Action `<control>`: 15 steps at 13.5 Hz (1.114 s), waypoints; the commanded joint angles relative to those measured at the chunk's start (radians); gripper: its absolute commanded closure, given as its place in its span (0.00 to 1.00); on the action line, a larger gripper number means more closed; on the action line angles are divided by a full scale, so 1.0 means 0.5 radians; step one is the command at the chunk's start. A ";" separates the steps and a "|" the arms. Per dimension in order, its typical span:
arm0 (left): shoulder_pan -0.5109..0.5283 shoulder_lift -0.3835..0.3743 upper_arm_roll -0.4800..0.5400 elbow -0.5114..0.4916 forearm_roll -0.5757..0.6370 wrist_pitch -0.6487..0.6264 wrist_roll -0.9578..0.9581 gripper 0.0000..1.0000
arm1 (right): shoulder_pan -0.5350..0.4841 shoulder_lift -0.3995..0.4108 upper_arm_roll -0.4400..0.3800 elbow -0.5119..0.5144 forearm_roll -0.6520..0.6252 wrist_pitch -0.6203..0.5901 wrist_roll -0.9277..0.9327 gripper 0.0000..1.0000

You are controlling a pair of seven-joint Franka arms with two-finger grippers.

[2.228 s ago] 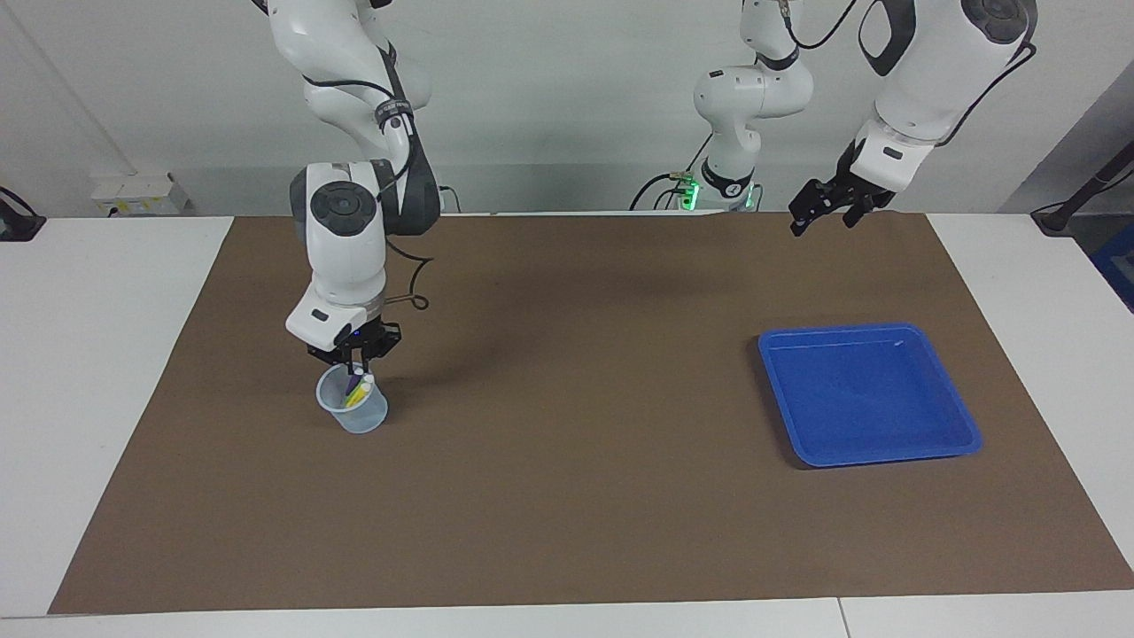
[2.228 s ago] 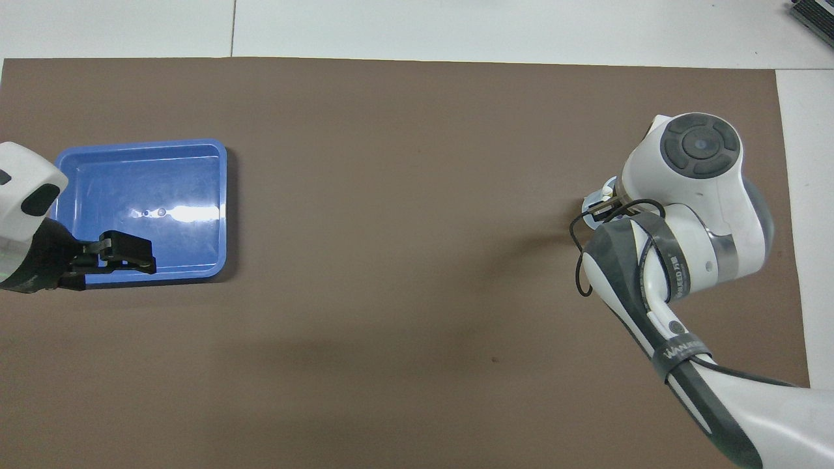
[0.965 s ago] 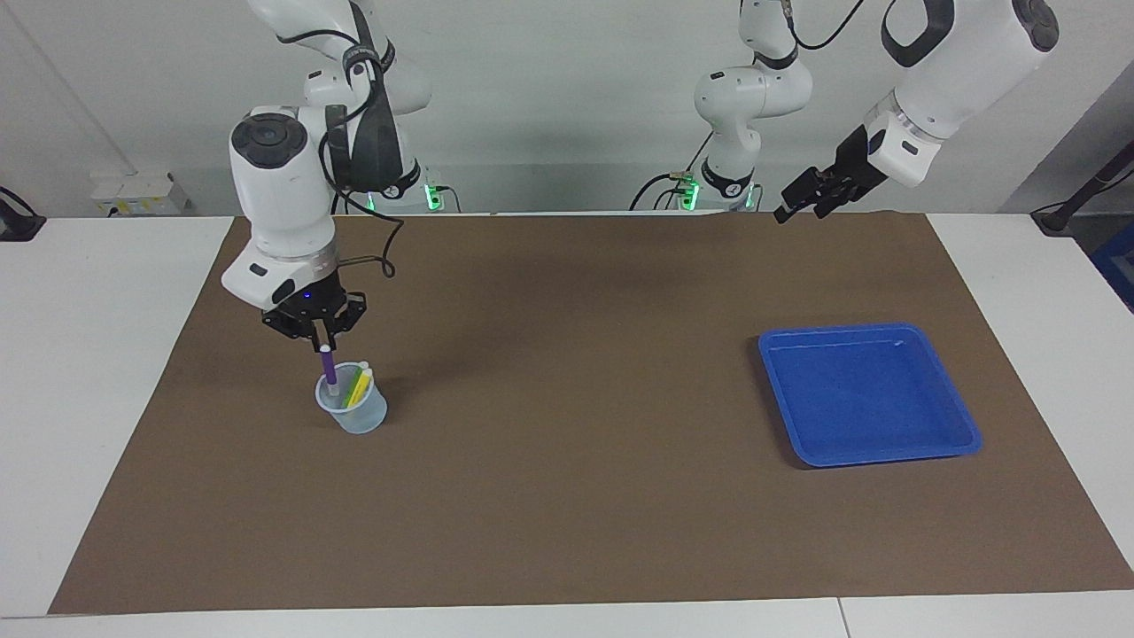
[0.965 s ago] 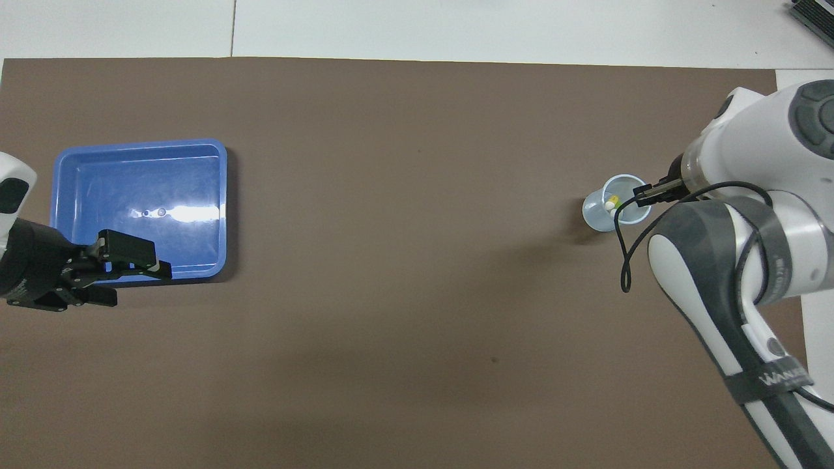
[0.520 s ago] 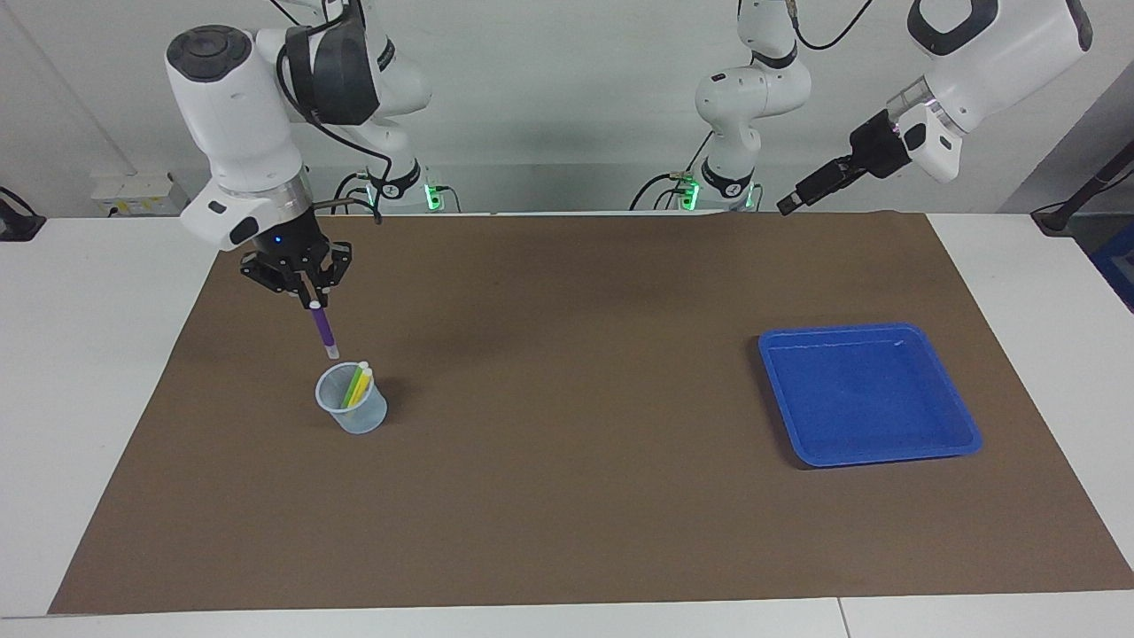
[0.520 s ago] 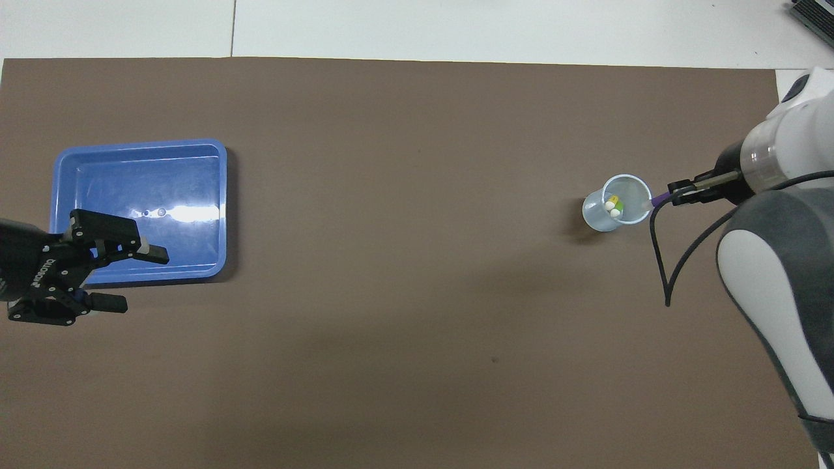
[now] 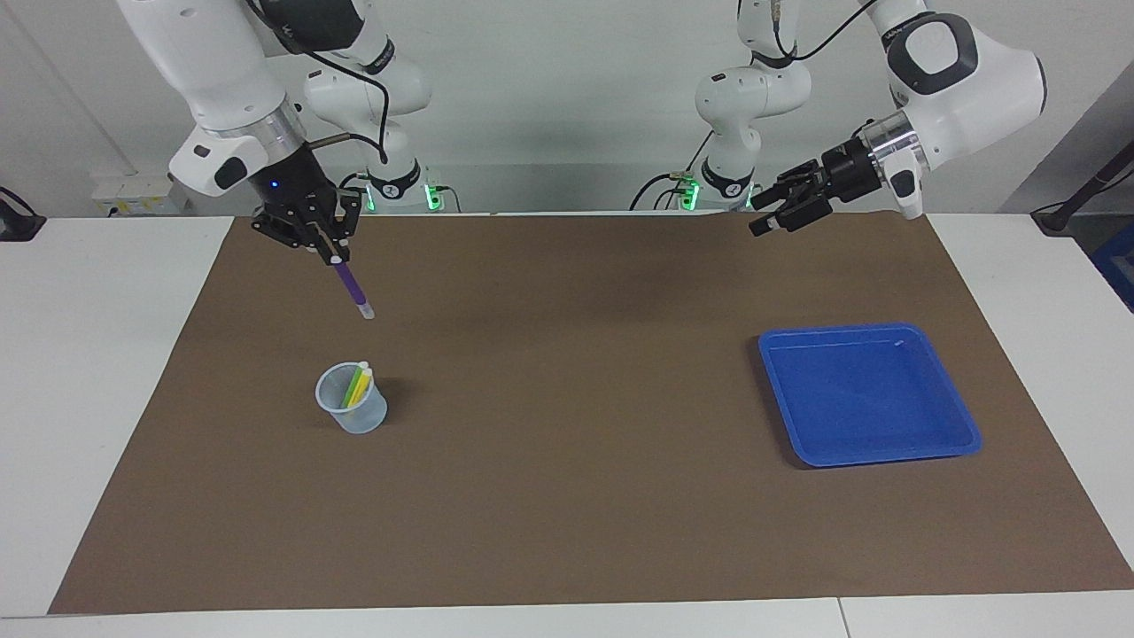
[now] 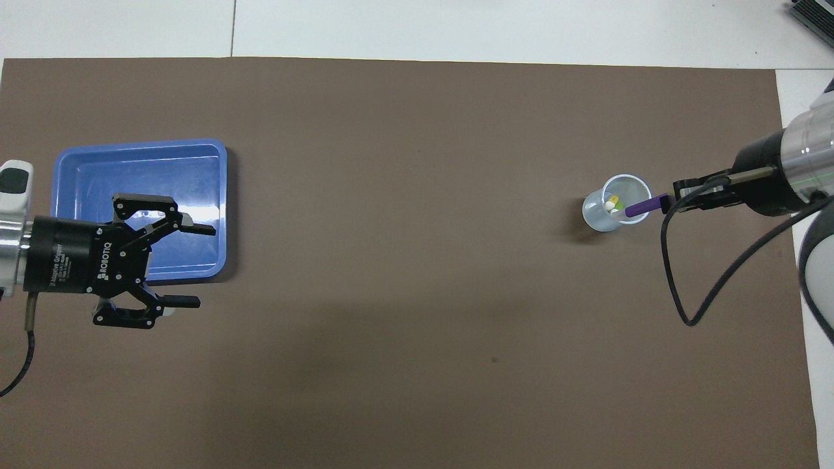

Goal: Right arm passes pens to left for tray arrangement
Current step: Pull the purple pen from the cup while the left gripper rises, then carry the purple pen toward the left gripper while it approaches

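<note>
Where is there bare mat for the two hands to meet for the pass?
The brown mat is bare between the cup and the blue tray; the tray itself holds nothing. The right hand holds the purple pen above the cup's end. The left hand, open, hangs by the tray.

I see a glossy blue plastic tray point(image 7: 871, 394) under my left gripper point(image 8: 186, 266), with a bright shine on it; the see-through plastic cup point(image 7: 352, 400) below my right gripper point(image 7: 330, 251) looks smooth; the brown mat point(image 7: 567, 496) looks matt, like paper; both wrists have shiny metal rings.
</note>
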 commanded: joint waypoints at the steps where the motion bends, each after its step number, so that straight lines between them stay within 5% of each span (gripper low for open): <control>1: -0.078 -0.084 -0.005 -0.069 -0.082 0.117 -0.172 0.02 | 0.020 -0.006 0.026 0.020 0.196 0.010 0.251 0.88; 15: -0.725 0.082 -0.005 -0.108 -0.253 1.141 -0.386 0.05 | 0.685 0.101 0.038 -0.099 0.682 0.709 2.046 0.89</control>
